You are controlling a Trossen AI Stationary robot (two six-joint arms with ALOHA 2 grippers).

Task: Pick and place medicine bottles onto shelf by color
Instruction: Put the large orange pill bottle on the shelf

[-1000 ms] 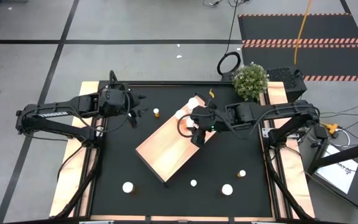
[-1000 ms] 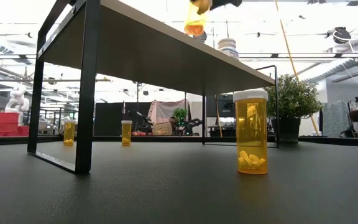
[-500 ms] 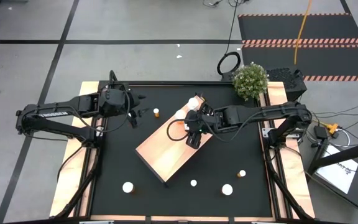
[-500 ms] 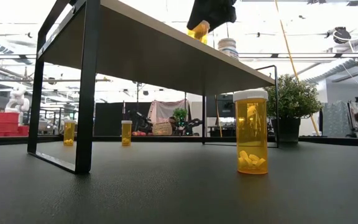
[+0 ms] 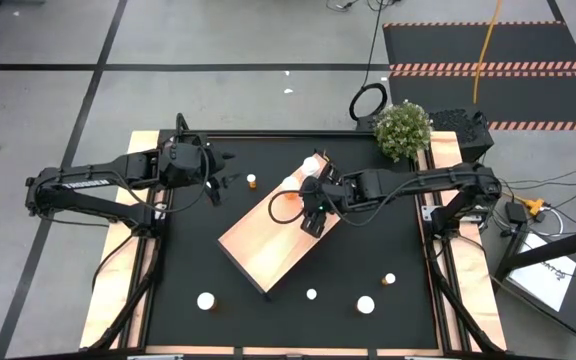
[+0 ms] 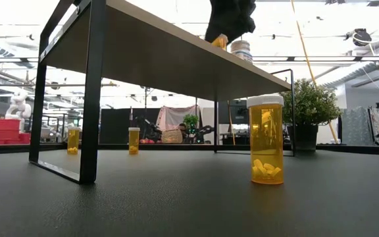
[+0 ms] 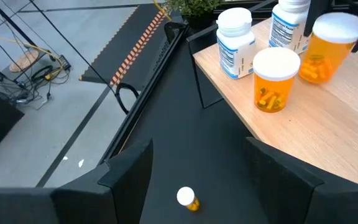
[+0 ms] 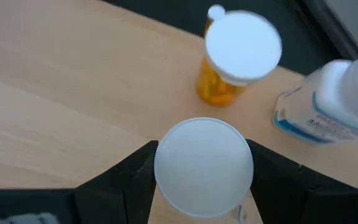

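Left wrist view shows two white bottles (image 7: 235, 42) with blue-and-white labels standing at the shelf's (image 7: 328, 130) far end; the print is too small to read. Beside them on the shelf stand two orange bottles: a free one (image 7: 272, 79) nearer the shelf's edge and a held bottle (image 7: 329, 48) just behind it. In the right wrist view the right gripper (image 8: 202, 171) is clamped on that held bottle's white cap (image 8: 204, 167), a finger (image 8: 126, 180) on each side, with the free orange bottle and one labelled white bottle (image 8: 334, 102) close ahead. The left gripper (image 5: 220, 172) hovers off the shelf's left side with its jaws apart and nothing between them; a small orange bottle (image 5: 251, 181) stands on the mat (image 5: 388, 240) between it and the shelf. More bottles (image 5: 365, 304) stand on the mat well in front of the shelf, with bare mat around them. A plant (image 5: 403, 130) sits beyond the shelf's right end.
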